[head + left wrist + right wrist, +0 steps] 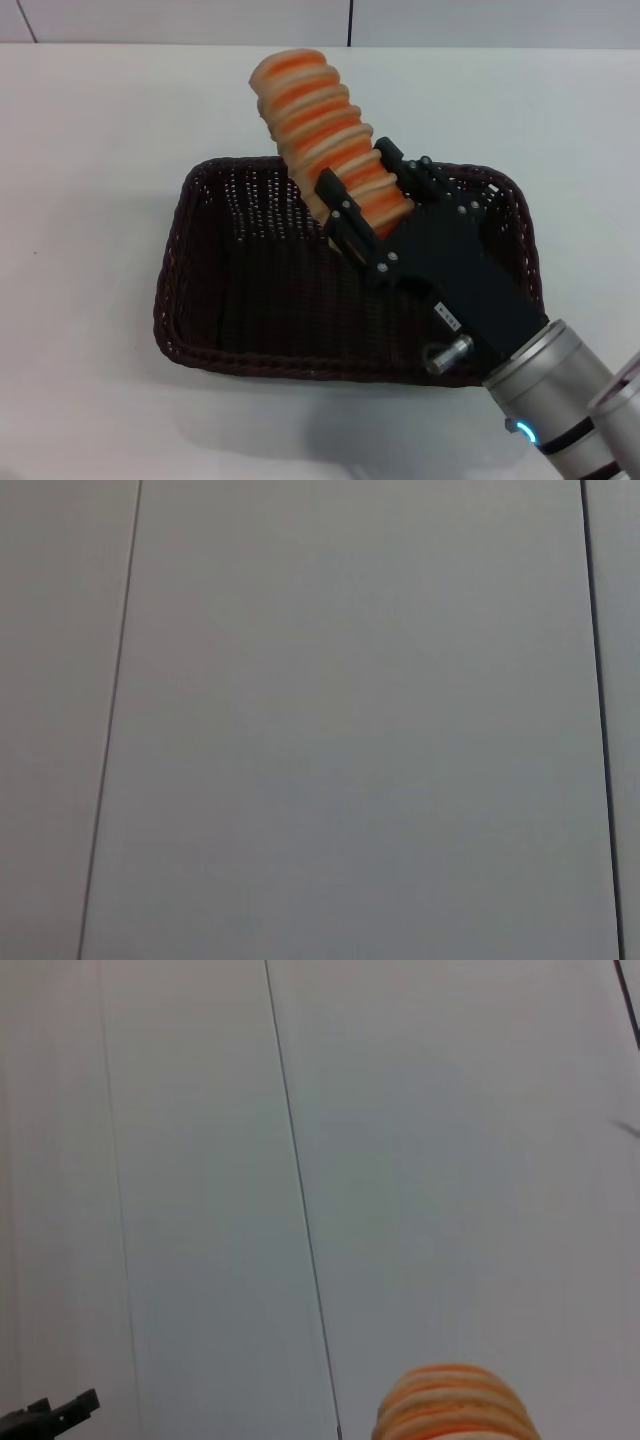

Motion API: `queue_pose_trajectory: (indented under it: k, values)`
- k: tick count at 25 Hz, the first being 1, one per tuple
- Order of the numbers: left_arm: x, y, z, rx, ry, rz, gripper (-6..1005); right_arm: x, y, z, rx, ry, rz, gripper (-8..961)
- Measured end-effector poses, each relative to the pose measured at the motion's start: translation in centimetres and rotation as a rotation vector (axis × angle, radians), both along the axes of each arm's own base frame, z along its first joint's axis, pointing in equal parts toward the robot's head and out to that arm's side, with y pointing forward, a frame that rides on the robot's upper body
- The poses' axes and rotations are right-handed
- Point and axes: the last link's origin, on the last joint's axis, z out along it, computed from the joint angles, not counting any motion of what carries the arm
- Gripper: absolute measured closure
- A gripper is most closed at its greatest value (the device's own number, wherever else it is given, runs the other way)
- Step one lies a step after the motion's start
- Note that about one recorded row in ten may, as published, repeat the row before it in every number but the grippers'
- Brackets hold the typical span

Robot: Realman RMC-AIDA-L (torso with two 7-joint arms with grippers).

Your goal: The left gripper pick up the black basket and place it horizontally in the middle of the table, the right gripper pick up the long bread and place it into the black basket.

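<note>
Over the black basket (pixel 250 300) at table (pixel 90 150) centre, right gripper (pixel 368 205) pinches the long bread (pixel 325 125), tilted toward 11 o'clock. Placing step; next, lower and release. Left gripper barely seen.

right pincer (pixel 362 205): bulky black, jointed, screw-studded | wrist: silver cylinder, blue ring light | small white label

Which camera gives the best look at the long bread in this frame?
The head view. It shows the long bread nearly whole, tilted up over the black basket, clamped at its lower end by the right gripper. The right wrist view shows only the loaf's rounded tip; the left wrist view shows none of it.
</note>
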Motion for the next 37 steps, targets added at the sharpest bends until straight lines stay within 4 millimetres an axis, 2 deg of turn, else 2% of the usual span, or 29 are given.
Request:
queue_pose_trajectory:
  k: [11, 14, 17, 18, 19, 20, 22, 23, 24, 25, 30, 37]
  values:
    - [-0.2, -0.3, 0.0, 0.003, -0.003, 0.004, 180, 0.2, -0.3, 0.2, 0.014, 0.003, 0.013, 254]
    - [-0.1, -0.3, -0.1, 0.003, -0.004, 0.003, 180, 0.5, -0.2, 0.6, 0.039, 0.010, -0.006, 207]
    - [-0.1, -0.3, 0.0, 0.004, -0.007, 0.001, 180, 2.4, 0.7, 1.8, 0.139, 0.013, -0.087, 176]
    - [-0.1, -0.3, 0.0, 0.005, -0.008, 0.000, 180, 4.2, 1.2, 2.9, 0.228, 0.017, -0.171, 176]
    - [-0.1, -0.3, 0.0, 0.005, -0.008, 0.000, 180, 4.2, 1.2, 2.9, 0.228, 0.017, -0.171, 176]
    - [-0.1, -0.3, -0.2, 0.003, -0.014, -0.003, 180, 5.1, 1.3, 3.5, 0.273, 0.023, -0.214, 176]
    - [-0.1, -0.3, -0.2, 0.004, -0.014, -0.007, 180, 6.4, 1.4, 4.8, 0.364, 0.043, -0.281, 176]
    - [-0.1, -0.4, -0.2, 0.004, -0.015, -0.007, 180, 7.6, 1.1, 6.2, 0.461, 0.065, -0.346, 176]
    - [-0.1, -0.4, -0.2, 0.004, -0.015, -0.007, 180, 7.6, 1.1, 6.2, 0.461, 0.065, -0.346, 176]
    - [-0.1, -0.4, -0.2, 0.004, -0.016, -0.007, 180, 8.6, 0.6, 7.3, 0.560, 0.074, -0.401, 176]
    - [-0.2, -0.4, -0.4, -0.001, -0.024, -0.004, 180, 10.5, 0.1, 8.8, 0.709, 0.070, -0.486, 176]
    - [-0.4, -0.6, -1.1, -0.012, -0.053, -0.004, 180, 12.9, 0.5, 10.0, 0.793, 0.063, -0.587, 176]
